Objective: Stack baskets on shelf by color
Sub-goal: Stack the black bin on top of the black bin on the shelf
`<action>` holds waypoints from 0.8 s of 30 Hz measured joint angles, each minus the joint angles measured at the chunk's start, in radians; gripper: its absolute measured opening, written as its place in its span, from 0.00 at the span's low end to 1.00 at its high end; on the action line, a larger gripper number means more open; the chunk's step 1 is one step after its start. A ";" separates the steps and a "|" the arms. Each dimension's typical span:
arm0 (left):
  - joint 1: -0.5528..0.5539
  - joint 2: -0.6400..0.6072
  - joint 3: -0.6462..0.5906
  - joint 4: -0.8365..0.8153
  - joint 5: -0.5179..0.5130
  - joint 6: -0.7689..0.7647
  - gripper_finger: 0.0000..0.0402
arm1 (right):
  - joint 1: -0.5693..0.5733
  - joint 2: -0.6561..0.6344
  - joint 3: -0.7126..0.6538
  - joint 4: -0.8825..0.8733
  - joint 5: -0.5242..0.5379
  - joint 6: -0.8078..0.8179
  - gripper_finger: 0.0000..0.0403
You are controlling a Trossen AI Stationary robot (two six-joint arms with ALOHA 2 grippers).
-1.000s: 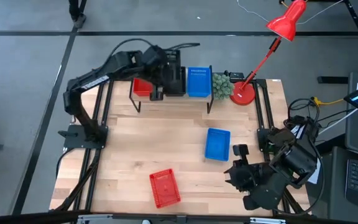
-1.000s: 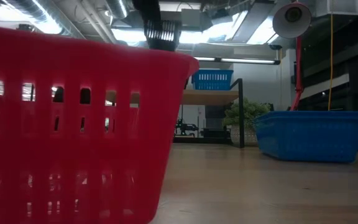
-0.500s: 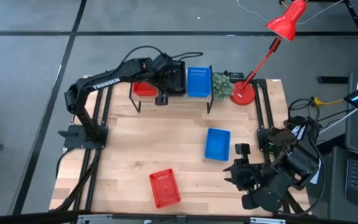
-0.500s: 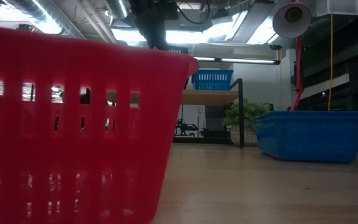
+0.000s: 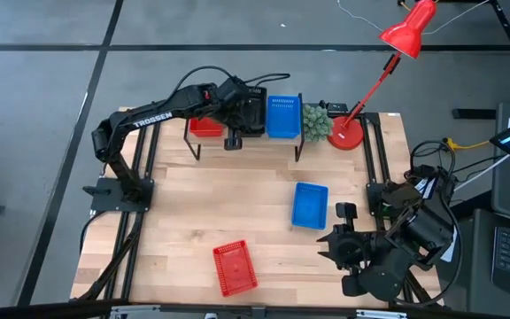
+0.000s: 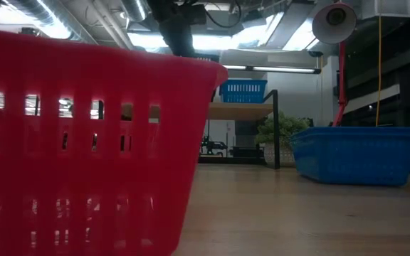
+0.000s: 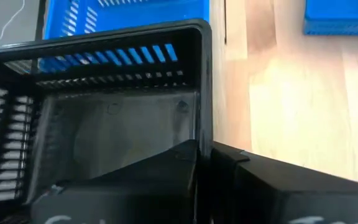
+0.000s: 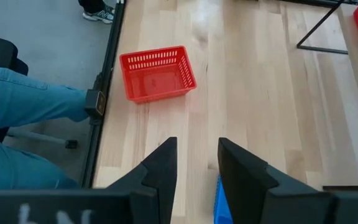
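Observation:
My left gripper [image 5: 242, 124] reaches over the light-wood shelf [image 5: 264, 139] and is shut on a black basket [image 5: 251, 113] in the shelf's middle. That basket stands between a red basket [image 5: 205, 125] and a blue basket [image 5: 282, 116] on the shelf. Whether its base rests on the board, I cannot tell. Another blue basket [image 5: 310, 205] and another red basket [image 5: 235, 268] stand on the tabletop. My right gripper [image 5: 336, 239] waits open near the table's near right corner, beside the blue basket [image 8: 219, 199]. My left gripper holds the black basket by the rim of one side wall [image 7: 202, 134]. One finger [image 7: 135, 183] is inside the basket and the other finger [image 7: 272, 183] is outside, with the wall pinched between them. The fingers come from above, and the basket sits upright, level with the blue basket [image 7: 123, 25] beside it.
A small green plant [image 5: 316, 121] and a red desk lamp [image 5: 347, 133] stand at the shelf's right end. In the low view the red basket [image 6: 84, 142] fills the foreground and hides most of the shelf [image 6: 240, 111]. A person's leg [image 8: 30, 106] shows beyond the table's edge.
My left gripper has come down over the shelf with the black basket. In the low view the basket has dropped out of sight behind the near red basket. My left arm has stretched out lower toward the shelf. Its hold has stayed shut.

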 joint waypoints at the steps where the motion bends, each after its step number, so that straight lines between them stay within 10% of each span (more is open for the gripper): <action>1: 0.001 0.004 0.000 -0.003 -0.002 0.000 0.04 | 0.000 0.000 0.000 0.000 0.000 0.000 0.28; 24: -0.049 -0.032 0.119 -0.032 -0.108 -0.026 0.21 | 0.000 0.021 0.000 0.000 0.001 0.045 0.28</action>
